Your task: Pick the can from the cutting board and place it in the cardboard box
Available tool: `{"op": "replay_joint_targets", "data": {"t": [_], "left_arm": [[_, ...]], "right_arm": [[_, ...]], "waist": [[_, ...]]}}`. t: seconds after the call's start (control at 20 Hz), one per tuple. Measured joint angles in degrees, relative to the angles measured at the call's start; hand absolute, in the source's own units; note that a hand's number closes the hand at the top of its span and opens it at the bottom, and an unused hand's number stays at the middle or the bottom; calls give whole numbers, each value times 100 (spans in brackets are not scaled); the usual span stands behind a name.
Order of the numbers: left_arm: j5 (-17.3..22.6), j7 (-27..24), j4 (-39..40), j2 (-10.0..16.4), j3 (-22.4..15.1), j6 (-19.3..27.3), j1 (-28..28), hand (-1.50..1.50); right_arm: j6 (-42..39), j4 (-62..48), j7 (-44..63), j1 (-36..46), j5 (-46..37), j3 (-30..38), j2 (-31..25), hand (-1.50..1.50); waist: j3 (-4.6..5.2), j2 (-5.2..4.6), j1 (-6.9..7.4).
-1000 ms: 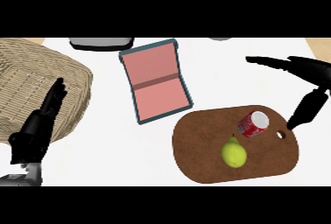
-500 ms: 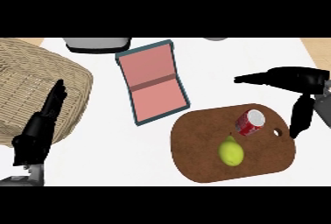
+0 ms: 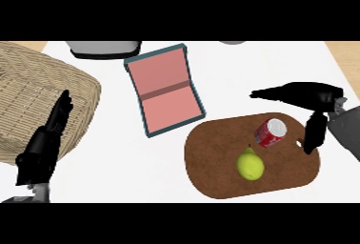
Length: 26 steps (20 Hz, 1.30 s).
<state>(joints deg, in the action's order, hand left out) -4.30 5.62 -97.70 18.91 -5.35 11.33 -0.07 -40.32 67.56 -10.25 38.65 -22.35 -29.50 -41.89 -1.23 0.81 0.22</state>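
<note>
- White counter top (image 3: 119, 167) fills the head view, with strips of pale wood floor showing past its corners at 11 and 1 o'clock.
- At 9 o'clock a woven wicker basket (image 3: 35, 90) covers the left side and runs out of the view.
- At 11 o'clock a grey rounded object (image 3: 104, 47) is cut off by the upper edge, so I cannot tell what it is. A smaller grey thing (image 3: 232, 42) barely shows to its right.
- Just below them, near the centre, the cardboard box (image 3: 165, 95) lies open and tilted. It has a pink inside, a crease across its middle and dark teal edges.
- At 4 o'clock the brown cutting board (image 3: 225, 162) lies on the counter, close to the box's lower corner but apart from it.
- The can (image 3: 271, 132), red with a pale end, stands upright on the upper part of the board.
- A yellow-green pear (image 3: 249, 164) lies on the board at 7 o'clock from the can, just beside it.
- At 3 o'clock the right hand (image 3: 309, 94) hovers spread wide and holds nothing. One finger reaches out above the can at its 12 o'clock. Another points down at the can's 3 o'clock, over the board's right edge, and neither touches it.
- At 8 o'clock the left hand (image 3: 45, 143) rests open with its fingers straight up, over the basket's near edge, and holds nothing.
</note>
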Motion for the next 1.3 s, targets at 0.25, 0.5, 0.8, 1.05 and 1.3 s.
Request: {"op": "replay_joint_targets", "data": {"t": [0.25,0.5,0.8,1.05,1.3], "left_arm": [[-42,10,-2,-55,6,-17,-4,0],[-48,62,8,-79,34,-78,-53,0],[36,-26,-5,-26,180,-224,23,0],[-19,23,37,-37,223,-248,-54,0],[-86,56,33,-103,205,-253,-68,0]], "right_arm": [[112,-44,78,-135,-248,-31,121,-150],[313,-208,-101,-258,-484,-45,247,-150],[326,-174,-33,-327,-615,41,390,-150],[447,-269,-46,-458,-768,52,557,-150],[469,-359,-86,-476,-860,127,669,-150]], "waist": [[-1,-2,-6],[0,-10,4],[0,-2,-5],[-1,-4,-13],[-1,-5,-8]]}}
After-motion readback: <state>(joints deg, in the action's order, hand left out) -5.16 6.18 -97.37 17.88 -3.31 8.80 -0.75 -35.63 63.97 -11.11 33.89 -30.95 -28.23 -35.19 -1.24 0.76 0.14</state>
